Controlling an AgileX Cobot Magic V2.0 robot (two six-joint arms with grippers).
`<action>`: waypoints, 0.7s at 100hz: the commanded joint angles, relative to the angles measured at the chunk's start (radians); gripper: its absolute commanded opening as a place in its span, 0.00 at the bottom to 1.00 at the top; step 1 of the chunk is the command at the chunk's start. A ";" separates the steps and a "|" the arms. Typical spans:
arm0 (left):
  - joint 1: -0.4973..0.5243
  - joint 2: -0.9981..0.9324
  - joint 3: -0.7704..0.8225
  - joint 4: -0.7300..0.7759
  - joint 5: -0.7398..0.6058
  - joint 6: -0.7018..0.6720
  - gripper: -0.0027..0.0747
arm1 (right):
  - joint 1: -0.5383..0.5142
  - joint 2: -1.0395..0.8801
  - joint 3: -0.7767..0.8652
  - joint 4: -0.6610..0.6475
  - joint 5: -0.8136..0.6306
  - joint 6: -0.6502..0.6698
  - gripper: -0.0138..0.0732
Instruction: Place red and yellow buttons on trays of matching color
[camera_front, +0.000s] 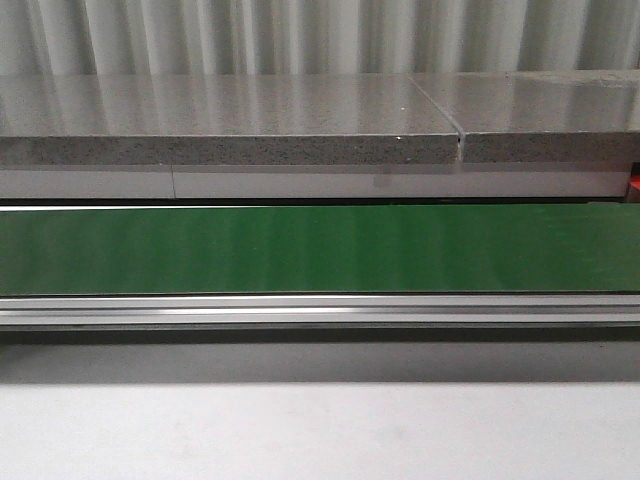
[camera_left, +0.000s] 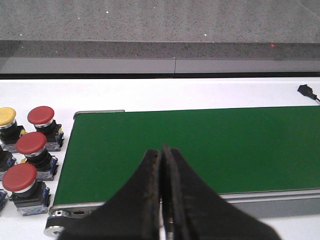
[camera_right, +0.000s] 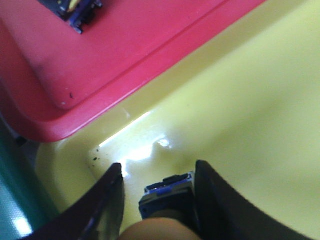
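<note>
In the front view a green belt runs straight across from 9 to 3 o'clock, with a grey stone ledge behind it and the pale desk in front; neither arm shows there. The left wrist view looks over one end of that belt: the left hand hangs above its near edge with its two dark fingers pressed together, nothing between them. Off the belt's end, at about 9 o'clock from the hand, the buttons stand on the white desk: three red buttons in a loose row, each on a black base, and one yellow button just beside the farthest red one (a further base is cut off by the frame edge, and its cap colour cannot be told). A small black plug lies on the desk beyond the belt, toward 2 o'clock. The right wrist view is close over the trays: the red tray sits touching the yellow tray, and a dark button base lies in the red one at the frame's edge. The right hand is low inside the yellow tray, near its corner, with its fingers set apart around a button with a blue and black base and a yellowish cap; one finger is against the base, the other stands slightly clear.
</note>
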 joint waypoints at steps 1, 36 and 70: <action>-0.009 0.004 -0.027 -0.009 -0.075 -0.001 0.01 | -0.010 -0.008 -0.025 0.004 -0.049 0.001 0.32; -0.009 0.004 -0.027 -0.009 -0.075 -0.001 0.01 | -0.010 0.008 -0.025 0.005 -0.042 0.001 0.48; -0.009 0.004 -0.027 -0.009 -0.075 -0.001 0.01 | -0.010 -0.029 -0.029 0.009 -0.029 0.001 0.82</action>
